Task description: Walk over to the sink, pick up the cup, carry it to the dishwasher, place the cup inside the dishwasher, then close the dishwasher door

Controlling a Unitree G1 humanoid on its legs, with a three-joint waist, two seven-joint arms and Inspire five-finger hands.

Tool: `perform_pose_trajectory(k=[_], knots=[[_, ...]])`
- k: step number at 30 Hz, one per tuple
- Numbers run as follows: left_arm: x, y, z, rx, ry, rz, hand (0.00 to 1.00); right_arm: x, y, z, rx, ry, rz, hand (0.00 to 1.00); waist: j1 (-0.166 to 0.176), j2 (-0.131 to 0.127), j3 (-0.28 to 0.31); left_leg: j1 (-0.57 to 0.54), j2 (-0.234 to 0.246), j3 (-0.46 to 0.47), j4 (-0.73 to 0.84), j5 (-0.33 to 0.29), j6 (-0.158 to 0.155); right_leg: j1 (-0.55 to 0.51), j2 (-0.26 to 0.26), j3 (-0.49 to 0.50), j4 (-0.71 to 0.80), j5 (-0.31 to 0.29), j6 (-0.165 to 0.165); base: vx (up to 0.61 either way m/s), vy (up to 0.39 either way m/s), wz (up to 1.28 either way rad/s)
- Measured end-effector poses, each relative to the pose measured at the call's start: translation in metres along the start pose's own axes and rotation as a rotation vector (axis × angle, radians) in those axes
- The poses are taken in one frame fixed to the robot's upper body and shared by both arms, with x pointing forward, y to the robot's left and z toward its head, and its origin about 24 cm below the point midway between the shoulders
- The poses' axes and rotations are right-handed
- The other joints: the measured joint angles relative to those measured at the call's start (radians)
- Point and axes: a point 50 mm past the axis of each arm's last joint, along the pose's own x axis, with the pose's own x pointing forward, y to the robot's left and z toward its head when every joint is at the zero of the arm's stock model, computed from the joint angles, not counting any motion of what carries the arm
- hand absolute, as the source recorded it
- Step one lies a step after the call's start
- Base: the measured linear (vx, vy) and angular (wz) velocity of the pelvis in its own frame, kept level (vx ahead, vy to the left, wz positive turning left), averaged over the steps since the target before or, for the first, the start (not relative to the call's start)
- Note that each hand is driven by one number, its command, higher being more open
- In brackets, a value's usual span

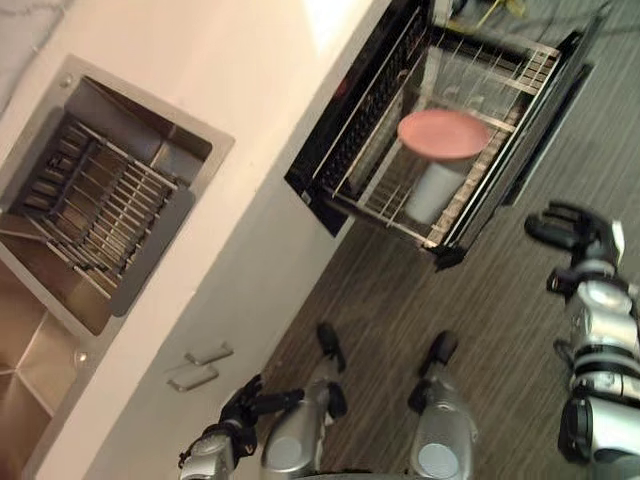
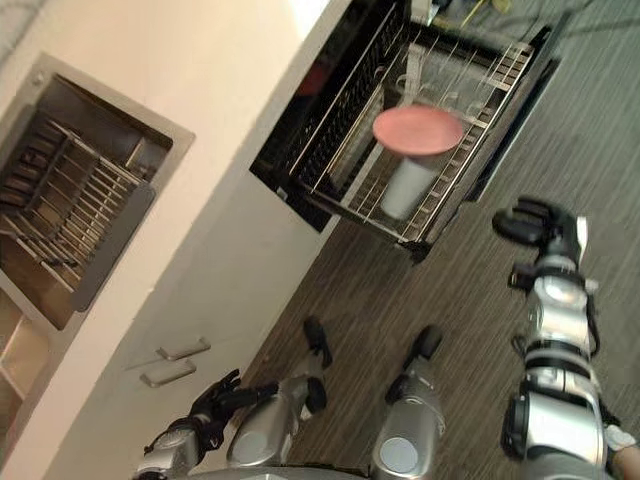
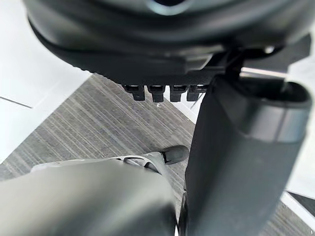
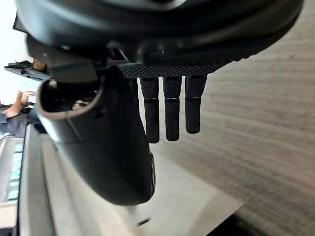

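Observation:
The cup (image 1: 437, 160), white, with a pink plate next to it, stands upside down in the pulled-out wire rack (image 1: 506, 118) of the dishwasher. The dishwasher's dark door (image 1: 548, 135) hangs open beyond the rack. My right hand (image 1: 575, 232) hovers over the floor just beside the rack's front corner, open and holding nothing; its fingers (image 4: 170, 110) hang straight in the right wrist view. My left hand (image 1: 243, 408) hangs low by the cabinet front, fingers relaxed and empty. The steel sink (image 1: 40, 345) is set in the counter at far left.
A dark wire dish rack (image 1: 95, 205) lies in the sink's upper basin. Two drawer handles (image 1: 200, 366) stick out of the pale cabinet front. Striped grey floor (image 1: 480, 320) stretches between the cabinet and the open dishwasher.

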Motion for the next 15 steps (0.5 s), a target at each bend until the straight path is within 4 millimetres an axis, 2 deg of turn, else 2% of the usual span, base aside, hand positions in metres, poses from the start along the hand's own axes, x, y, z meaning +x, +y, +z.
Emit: perform_pose_trajectory(k=[1, 2, 5, 9, 11, 12, 14, 15], knots=[[0.000, -0.003, 0.002, -0.022, -0.010, -0.012, 1.00, 0.004, 0.007, 0.019, -0.021, -0.063, 0.018, 0.00, 0.008, 0.016, 0.007, -0.001, -0.009, -0.004, 0.004, 0.000, 0.000, -0.013, -0.014, 0.009, 0.021, -0.006, 0.005, 0.06, 0.002, 0.01], [0.001, -0.005, 0.003, -0.044, -0.012, -0.018, 1.00, 0.006, 0.004, 0.029, -0.063, -0.094, -0.002, 0.00, 0.010, 0.028, 0.011, -0.002, -0.022, -0.017, 0.004, 0.001, 0.001, -0.024, -0.033, 0.013, 0.047, -0.018, 0.011, 0.06, 0.003, 0.07], [0.002, -0.013, 0.003, -0.082, -0.009, -0.040, 1.00, 0.008, 0.004, 0.043, -0.193, -0.147, -0.001, 0.00, -0.001, 0.049, 0.018, 0.008, -0.064, -0.064, 0.004, 0.001, 0.001, -0.043, -0.093, 0.021, 0.136, -0.060, 0.031, 0.07, 0.001, 0.21], [0.002, -0.026, -0.005, -0.113, 0.022, -0.082, 1.00, 0.008, 0.000, 0.047, -0.304, -0.163, -0.013, 0.00, -0.013, 0.085, 0.002, 0.029, -0.120, -0.142, 0.003, -0.013, 0.010, -0.041, -0.190, -0.003, 0.280, -0.136, 0.056, 0.00, 0.041, 0.56], [-0.001, -0.034, -0.016, -0.141, 0.051, -0.097, 1.00, 0.009, -0.005, 0.050, -0.360, -0.170, -0.027, 0.00, -0.021, 0.102, -0.011, 0.038, -0.160, -0.201, -0.001, -0.013, 0.011, -0.024, -0.261, -0.040, 0.366, -0.189, 0.077, -0.06, 0.047, 0.93], [-0.004, -0.038, -0.028, -0.160, 0.084, -0.101, 1.00, 0.008, -0.009, 0.049, -0.375, -0.166, -0.033, 0.00, -0.023, 0.118, -0.023, 0.048, -0.189, -0.248, 0.000, -0.012, 0.011, 0.005, -0.308, -0.075, 0.410, -0.217, 0.089, -0.05, 0.038, 0.94], [-0.008, -0.039, -0.041, -0.173, 0.120, -0.097, 1.00, 0.008, -0.011, 0.048, -0.386, -0.160, -0.037, 0.00, -0.026, 0.130, -0.032, 0.063, -0.214, -0.291, 0.000, -0.011, 0.011, 0.039, -0.346, -0.110, 0.448, -0.240, 0.100, -0.02, 0.013, 0.97], [-0.014, -0.039, -0.057, -0.187, 0.168, -0.092, 1.00, 0.008, -0.015, 0.046, -0.416, -0.151, -0.045, 0.00, -0.026, 0.152, -0.050, 0.085, -0.247, -0.356, 0.000, 0.001, 0.015, 0.102, -0.395, -0.170, 0.501, -0.280, 0.115, 0.00, -0.029, 1.07]])
